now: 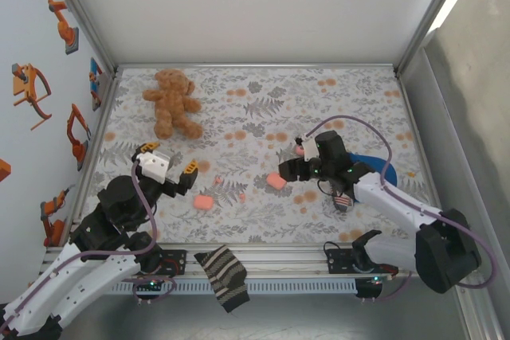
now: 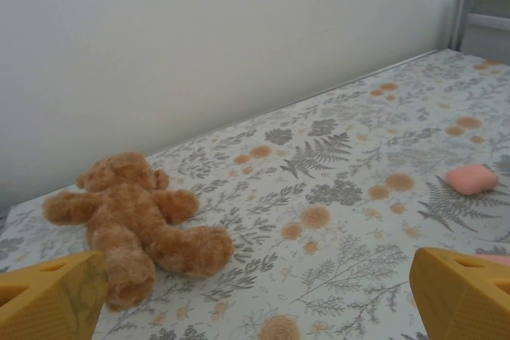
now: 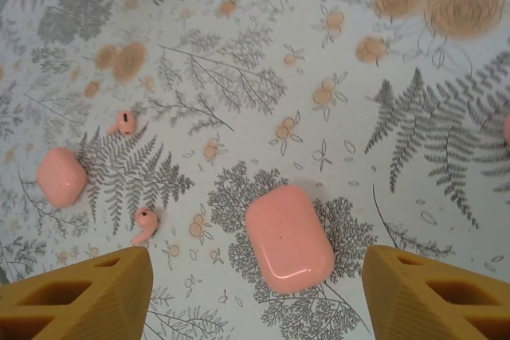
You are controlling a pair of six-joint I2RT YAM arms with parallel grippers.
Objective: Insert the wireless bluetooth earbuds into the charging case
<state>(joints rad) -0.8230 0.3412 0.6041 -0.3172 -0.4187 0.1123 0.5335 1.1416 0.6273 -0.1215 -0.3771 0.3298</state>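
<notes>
Floral surface [image 3: 239, 53]: earbuds [image 3: 145, 224] right of the nearer case [image 3: 288, 236] look light and slippery; pinch the bulb. Left end effector [image 2: 259, 280] and right end effector [image 3: 255, 264] spread wide, empty.

Near the far left corner of the worktop [image 1: 263, 85]: teddy bear [image 1: 171, 101]. Around the middle, toward the near edge: charging case [image 1: 276, 181]. Left of it, closer to the near edge: second case [image 1: 203, 202]. Between the two, touching neither: earbud [image 3: 123, 123] and another earbud [image 3: 145, 223]. Draped over the near edge, between the arm bases: sock [image 1: 223, 276].
</notes>
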